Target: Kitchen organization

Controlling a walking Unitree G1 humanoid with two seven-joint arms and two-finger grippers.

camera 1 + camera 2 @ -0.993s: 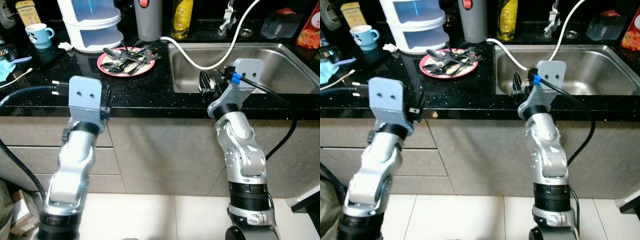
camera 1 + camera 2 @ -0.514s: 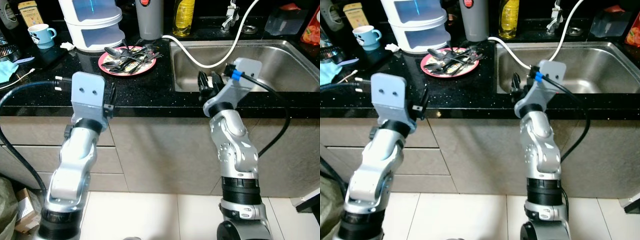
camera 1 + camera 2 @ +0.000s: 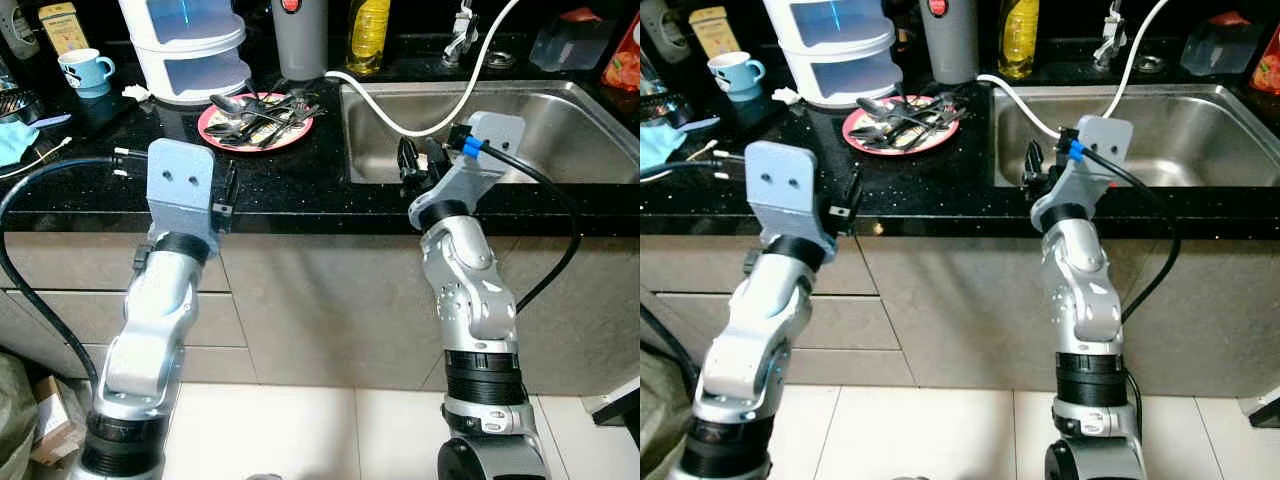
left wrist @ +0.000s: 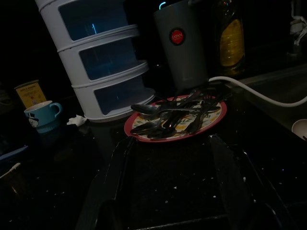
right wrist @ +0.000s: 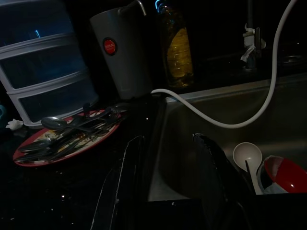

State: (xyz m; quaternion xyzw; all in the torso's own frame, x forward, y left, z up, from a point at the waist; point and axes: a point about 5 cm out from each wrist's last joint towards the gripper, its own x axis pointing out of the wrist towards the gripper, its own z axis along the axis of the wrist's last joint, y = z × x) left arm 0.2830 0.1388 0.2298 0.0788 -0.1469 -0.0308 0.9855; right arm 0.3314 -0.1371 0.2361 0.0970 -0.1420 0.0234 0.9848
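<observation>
Both arms are raised at the front edge of the black countertop [image 3: 300, 190]. The left gripper [image 4: 168, 191] hovers over the counter with its two fingers spread apart and nothing between them; it faces the red plate [image 3: 257, 120], which lies on the counter between the sink [image 3: 520, 130] and the white tiered container [image 3: 190, 45]. The plate carries a loose pile of spoons and forks [image 4: 172, 117]. The right gripper [image 5: 165, 184] sits at the sink's near-left corner — fingers parted, holding nothing. Inside the sink, the right wrist view shows a white ladle [image 5: 247, 155] just beside a red bowl [image 5: 283, 175]. A white hose [image 3: 440, 110] runs from the faucet [image 3: 460, 30] down across the basin. Behind the plate stand a grey jug [image 3: 298, 35] and a yellow bottle [image 3: 366, 30] — a blue mug [image 3: 82, 70] sits at the counter's far left.
</observation>
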